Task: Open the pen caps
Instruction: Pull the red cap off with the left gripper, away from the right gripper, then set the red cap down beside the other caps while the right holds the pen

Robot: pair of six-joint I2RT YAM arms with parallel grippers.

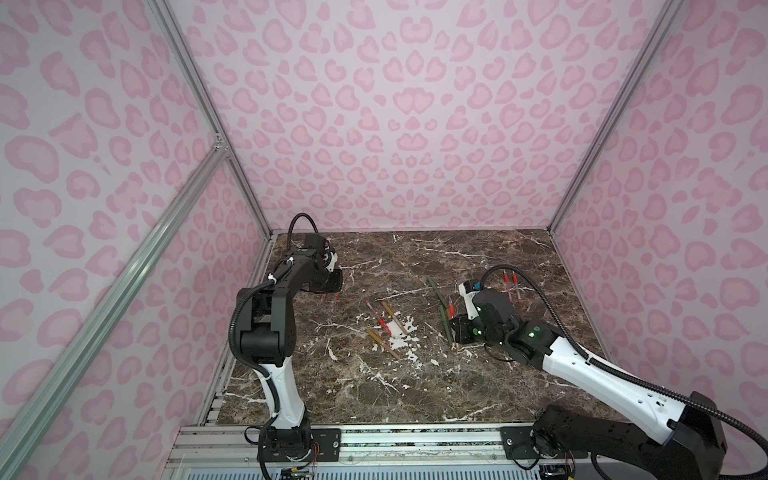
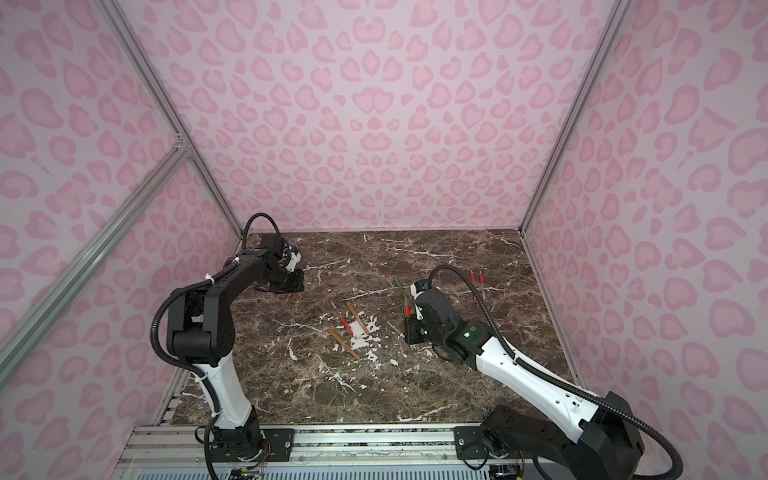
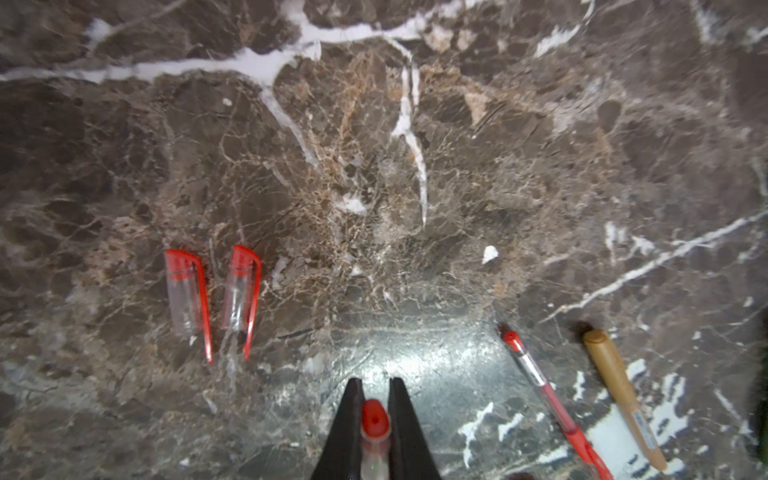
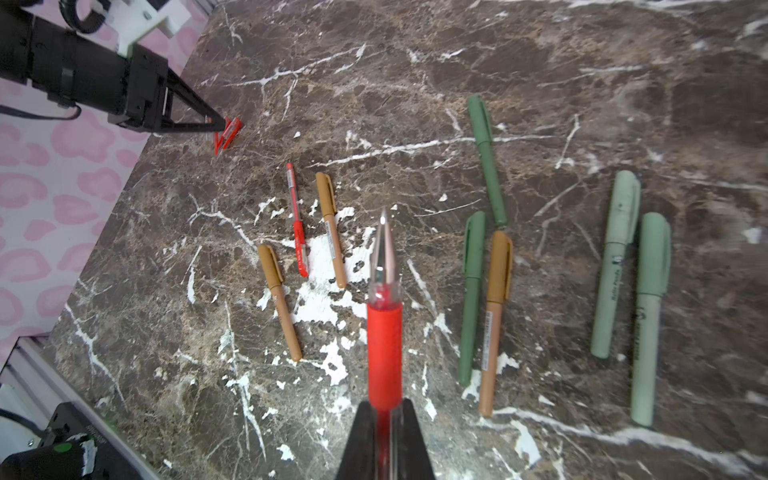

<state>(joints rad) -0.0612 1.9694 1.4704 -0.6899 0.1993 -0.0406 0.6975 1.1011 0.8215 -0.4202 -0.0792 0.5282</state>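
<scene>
Left tool (image 3: 376, 383) around red cap (image 3: 375, 420)

Brown marble tabletop (image 1: 415, 395), pink spotted walls (image 1: 374, 104)

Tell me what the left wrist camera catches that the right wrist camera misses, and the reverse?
Left wrist only: two loose red caps lying side by side and a third red cap pinched in the left gripper, all clear; the right wrist view gives just a red smudge there. Right wrist only: the uncapped red pen in the right gripper, dark green pens and pale green pens. Both: the marble table, a red pen lying flat and a tan pen beside it.
</scene>
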